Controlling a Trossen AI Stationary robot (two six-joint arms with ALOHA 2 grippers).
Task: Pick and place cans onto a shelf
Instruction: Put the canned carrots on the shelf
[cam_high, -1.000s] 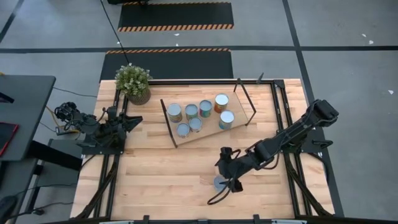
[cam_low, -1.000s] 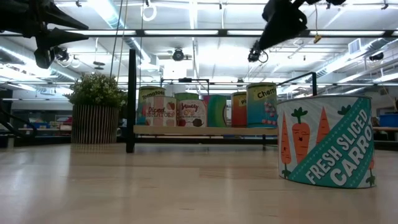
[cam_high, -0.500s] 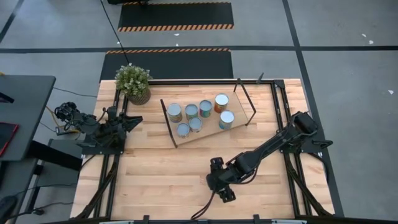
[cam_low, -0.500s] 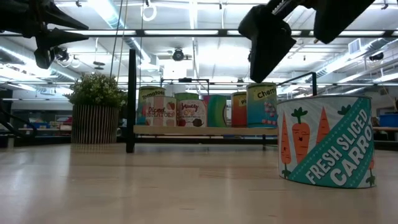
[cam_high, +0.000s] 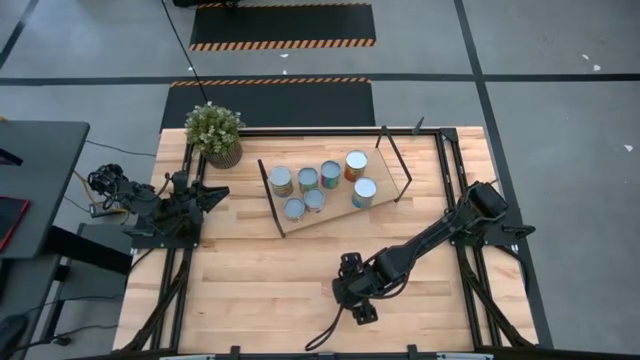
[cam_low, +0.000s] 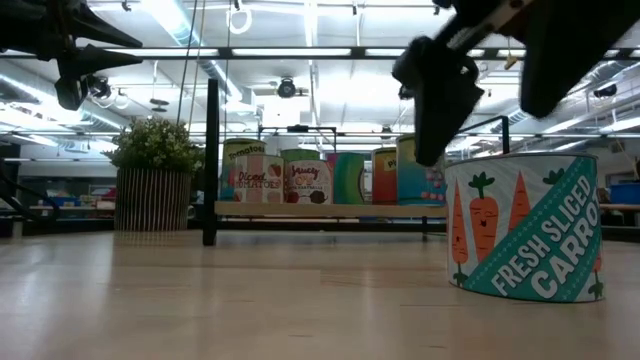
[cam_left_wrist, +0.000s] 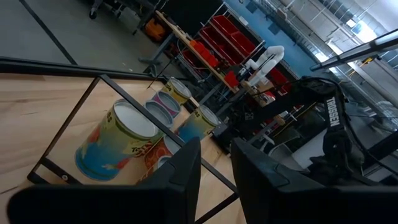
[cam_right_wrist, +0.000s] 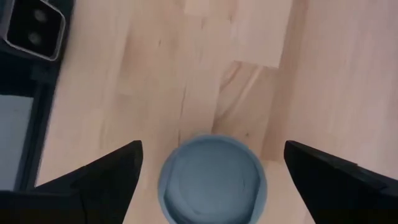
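A carrot-label can (cam_low: 525, 228) with a pale blue-grey top (cam_right_wrist: 212, 177) stands upright on the table near its front edge. My right gripper (cam_right_wrist: 212, 186) is open and points down just above it, one finger on each side and clear of the can; it also shows in the low view (cam_low: 490, 128) and hides the can in the high view (cam_high: 356, 297). The shelf (cam_high: 385, 172), a light-wood board with black frame ends, holds several upright cans (cam_high: 308, 179). My left gripper (cam_high: 214, 190) waits shut at the table's left edge.
A potted green plant (cam_high: 214, 130) stands at the far left corner beside the shelf. Bare wooden tabletop (cam_high: 260, 280) lies between the shelf and the near edge. A black block (cam_right_wrist: 34, 28) sits at the table's edge near the can.
My right gripper has gone toward the table's near edge and a little left, to a place over the carrot can, and has come down toward it. The can has stayed where it was.
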